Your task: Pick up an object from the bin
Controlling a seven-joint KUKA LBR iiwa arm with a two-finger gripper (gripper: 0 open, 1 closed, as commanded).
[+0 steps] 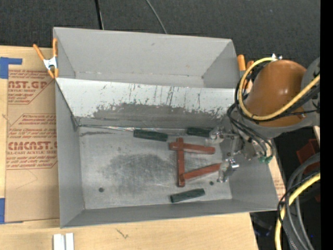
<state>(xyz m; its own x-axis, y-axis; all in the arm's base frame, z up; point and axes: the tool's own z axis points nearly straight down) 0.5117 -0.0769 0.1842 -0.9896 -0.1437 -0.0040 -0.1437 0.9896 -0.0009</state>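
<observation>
The grey metal bin (67,155) takes up the middle of the frame, its floor scuffed and its back wall streaked dark. Six small things lie in the right half of the floor.

- **Red-brown bars:** three lie together right of centre.
  - The level red-brown bar (193,148) runs left to right.
  - The upright red-brown bar (180,165) runs from under it toward the bottom of the frame and crosses it near its left end.
  - The slanted red-brown bar (203,172) rises from the foot of the upright one toward the right.
- **Dark green pieces:**
  - A long dark green stick (151,135) lies above and left of the bars, close to the back wall.
  - A short dark green piece (197,132) lies further right along that wall.
  - A lower dark green stick (187,195) lies alone near the front wall, below the bars.

The tool (223,158) sits low at the right side of the floor, just beside the right ends of the level and slanted bars. Its metal parts blend with the grey floor, so I cannot tell whether it is open or closed, or whether it touches either bar. Behind it, the orange cover (273,90) and looped yellow and black cables (244,95) hide the middle of the bin's right wall.
</observation>
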